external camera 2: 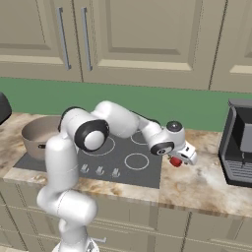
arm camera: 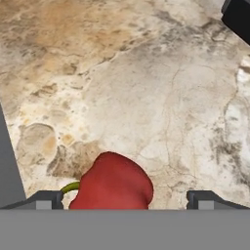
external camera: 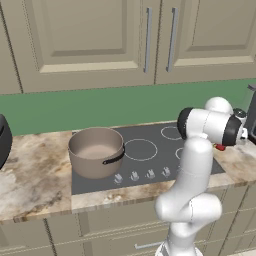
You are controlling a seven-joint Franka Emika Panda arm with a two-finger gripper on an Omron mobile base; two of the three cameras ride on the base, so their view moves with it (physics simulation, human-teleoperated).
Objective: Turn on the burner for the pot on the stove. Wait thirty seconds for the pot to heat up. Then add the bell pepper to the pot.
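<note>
The gripper hangs with its jaws spread wide apart over the marble counter just right of the stove, holding nothing. The pepper lies on the counter between the two fingertips, nearer one of them, beside the stove's right edge. The pot sits on the stove's left side, well apart from the pepper.
</note>
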